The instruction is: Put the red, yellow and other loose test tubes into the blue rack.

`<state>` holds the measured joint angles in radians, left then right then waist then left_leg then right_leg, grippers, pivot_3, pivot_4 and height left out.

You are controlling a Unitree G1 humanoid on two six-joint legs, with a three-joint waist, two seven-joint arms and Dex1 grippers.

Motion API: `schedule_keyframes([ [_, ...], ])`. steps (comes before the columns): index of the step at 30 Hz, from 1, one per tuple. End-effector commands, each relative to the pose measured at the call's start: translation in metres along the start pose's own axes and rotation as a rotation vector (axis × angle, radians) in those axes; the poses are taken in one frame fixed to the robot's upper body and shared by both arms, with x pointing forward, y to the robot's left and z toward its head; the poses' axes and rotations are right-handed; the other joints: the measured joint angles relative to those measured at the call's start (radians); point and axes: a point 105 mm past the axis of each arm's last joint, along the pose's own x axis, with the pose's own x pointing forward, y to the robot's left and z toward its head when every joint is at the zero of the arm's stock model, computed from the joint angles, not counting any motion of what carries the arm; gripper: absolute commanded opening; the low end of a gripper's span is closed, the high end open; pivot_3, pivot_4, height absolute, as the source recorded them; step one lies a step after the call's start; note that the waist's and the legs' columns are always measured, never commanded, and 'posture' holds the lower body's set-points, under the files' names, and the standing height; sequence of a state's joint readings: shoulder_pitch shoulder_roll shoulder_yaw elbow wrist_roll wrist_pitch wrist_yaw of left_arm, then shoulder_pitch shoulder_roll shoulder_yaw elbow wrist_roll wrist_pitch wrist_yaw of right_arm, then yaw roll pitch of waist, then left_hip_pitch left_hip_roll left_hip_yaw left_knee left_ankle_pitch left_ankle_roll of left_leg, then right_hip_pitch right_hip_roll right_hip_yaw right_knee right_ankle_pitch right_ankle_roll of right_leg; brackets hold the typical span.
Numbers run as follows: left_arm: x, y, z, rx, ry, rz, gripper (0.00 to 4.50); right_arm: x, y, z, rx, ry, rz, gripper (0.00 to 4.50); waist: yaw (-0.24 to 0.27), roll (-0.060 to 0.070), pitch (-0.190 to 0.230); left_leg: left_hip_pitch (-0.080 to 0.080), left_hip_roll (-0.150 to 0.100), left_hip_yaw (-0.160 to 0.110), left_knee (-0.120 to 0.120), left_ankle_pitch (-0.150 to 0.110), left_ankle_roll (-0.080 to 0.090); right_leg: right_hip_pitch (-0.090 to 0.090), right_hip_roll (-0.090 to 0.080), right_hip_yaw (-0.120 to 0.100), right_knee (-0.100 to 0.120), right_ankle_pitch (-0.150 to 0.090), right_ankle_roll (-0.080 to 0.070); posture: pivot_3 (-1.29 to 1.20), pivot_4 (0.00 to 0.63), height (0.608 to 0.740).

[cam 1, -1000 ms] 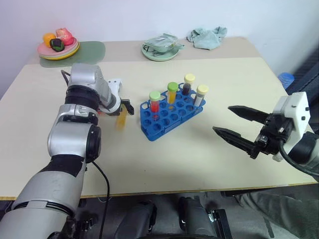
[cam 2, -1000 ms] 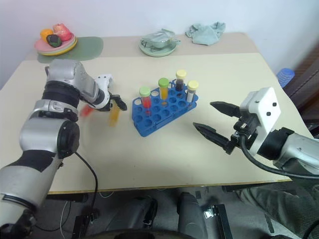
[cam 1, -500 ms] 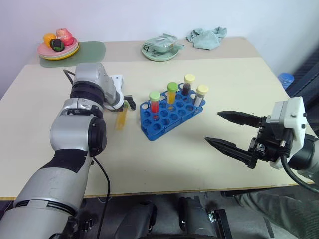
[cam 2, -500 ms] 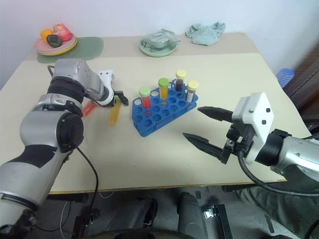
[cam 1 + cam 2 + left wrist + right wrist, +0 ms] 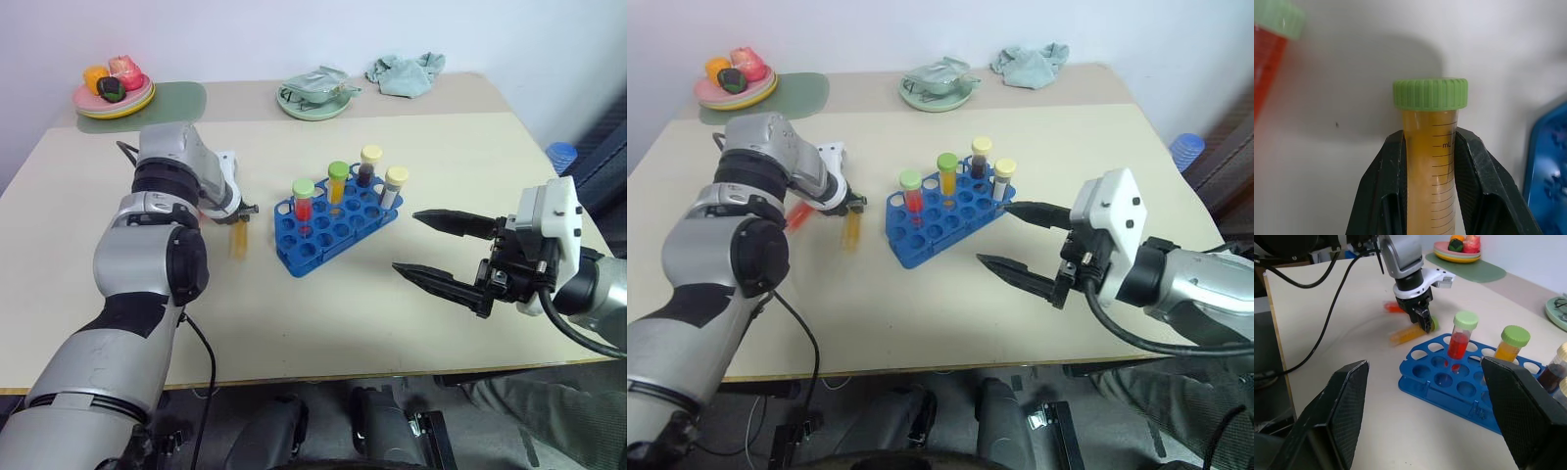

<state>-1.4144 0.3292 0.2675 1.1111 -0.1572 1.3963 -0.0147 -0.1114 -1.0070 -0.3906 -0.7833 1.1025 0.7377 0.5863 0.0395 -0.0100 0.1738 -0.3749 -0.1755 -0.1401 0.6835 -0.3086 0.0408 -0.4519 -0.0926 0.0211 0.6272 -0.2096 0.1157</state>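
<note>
Orange tube [image 5: 1431,161], lying on the table [image 5: 323,294] left of the blue rack [image 5: 335,227], clamped by the left gripper [image 5: 1429,161]; red tube [image 5: 797,214] beside it. Four tubes stand racked. Right gripper [image 5: 431,247] fingers apart, right of the rack.

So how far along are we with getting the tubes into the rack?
Four capped tubes already stand in the blue rack. The left gripper is shut on the orange-yellow tube, which lies on the table beside the rack. The red tube lies loose by it. The right gripper hangs open.
</note>
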Motion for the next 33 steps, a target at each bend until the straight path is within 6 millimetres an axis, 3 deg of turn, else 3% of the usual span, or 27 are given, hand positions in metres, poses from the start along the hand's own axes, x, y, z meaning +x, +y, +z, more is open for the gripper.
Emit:
schedule_keyframes([
  [1,-0.038,-0.016,0.021,0.031,-0.115,-0.183,0.75,0.003,-0.005,0.005,-0.036,-0.035,0.012,3.73,-0.002,0.0,0.0,-0.001,0.0,0.0,0.0,0.0,0.0,-0.001,0.0,0.0,0.001,0.0,0.0,0.0,0.15,0.74],
  [2,-0.046,-0.021,0.022,0.047,-0.136,-0.243,0.75,0.003,-0.007,0.004,-0.036,-0.036,0.015,3.73,-0.002,0.0,0.0,-0.002,0.0,0.001,0.001,0.0,0.0,-0.003,-0.001,0.0,0.002,0.0,0.0,0.0,0.15,0.74],
  [5,-0.088,-0.025,0.018,0.355,-0.449,-0.394,0.75,0.004,-0.014,0.004,-0.036,-0.047,0.021,3.73,-0.019,0.0,0.0,-0.006,0.0,0.004,0.0,0.0,0.0,-0.01,-0.002,0.002,0.005,0.0,0.0,0.0,0.15,0.74],
  [7,-0.109,-0.029,-0.007,0.556,-0.593,-0.526,0.75,0.004,-0.02,0.002,-0.033,-0.051,0.021,3.73,-0.039,0.002,-0.001,-0.004,0.0,0.005,-0.002,0.0,0.0,-0.011,-0.002,0.002,0.005,0.0,-0.001,0.0,0.15,0.74],
  [9,-0.125,-0.033,-0.043,0.718,-0.608,-0.687,0.75,0.004,-0.026,0.001,-0.031,-0.052,0.02,3.73,-0.034,0.002,-0.001,-0.001,0.0,0.006,-0.002,0.0,0.0,-0.009,-0.002,0.002,0.004,0.0,-0.001,0.0,0.15,0.74],
  [12,-0.143,-0.035,-0.08,0.852,-0.657,-0.913,0.75,0.005,-0.03,-0.002,-0.036,-0.047,0.018,3.73,-0.024,0.002,-0.001,0.0,0.0,0.006,0.0,0.0,0.0,-0.007,-0.002,0.001,0.003,0.001,-0.002,0.0,0.15,0.74],
  [14,-0.142,-0.036,-0.083,0.876,-0.722,-0.962,0.75,0.005,-0.029,-0.003,-0.041,-0.044,0.014,3.73,-0.013,0.002,-0.001,0.001,0.0,0.005,0.0,0.0,-0.001,-0.005,-0.003,0.0,0.003,0.001,-0.003,0.0,0.15,0.74],
  [18,-0.136,-0.059,-0.067,0.888,-0.952,-1.054,0.75,0.002,-0.026,-0.001,-0.051,-0.041,-0.016,3.73,0.01,0.001,-0.001,0.002,0.0,0.004,0.0,0.0,0.0,-0.001,-0.003,-0.002,0.001,0.002,-0.004,0.0,0.15,0.74],
  [24,-0.094,-0.108,-0.036,0.845,-1.101,-1.099,0.75,-0.005,-0.019,0.001,-0.061,-0.033,-0.098,3.73,0.024,0.0,-0.001,0.001,0.0,0.004,0.001,-0.001,0.001,0.0,-0.003,-0.003,-0.003,0.002,-0.003,0.0,0.15,0.74],
  [28,-0.068,-0.137,-0.048,0.857,-1.084,-1.167,0.75,-0.012,-0.014,0.001,-0.068,-0.019,-0.158,3.73,0.021,0.0,-0.001,0.001,0.0,0.004,-0.001,-0.001,0.002,-0.001,-0.003,-0.003,-0.006,0.003,-0.003,0.0,0.15,0.74],
  [33,-0.056,-0.163,-0.051,0.846,-1.124,-1.118,0.75,-0.019,-0.011,0.003,-0.071,-0.017,-0.222,3.73,0.024,0.0,-0.001,0.001,0.0,0.004,0.0,-0.001,0.003,0.0,-0.003,-0.002,-0.007,0.003,-0.001,0.0,0.15,0.74],
])
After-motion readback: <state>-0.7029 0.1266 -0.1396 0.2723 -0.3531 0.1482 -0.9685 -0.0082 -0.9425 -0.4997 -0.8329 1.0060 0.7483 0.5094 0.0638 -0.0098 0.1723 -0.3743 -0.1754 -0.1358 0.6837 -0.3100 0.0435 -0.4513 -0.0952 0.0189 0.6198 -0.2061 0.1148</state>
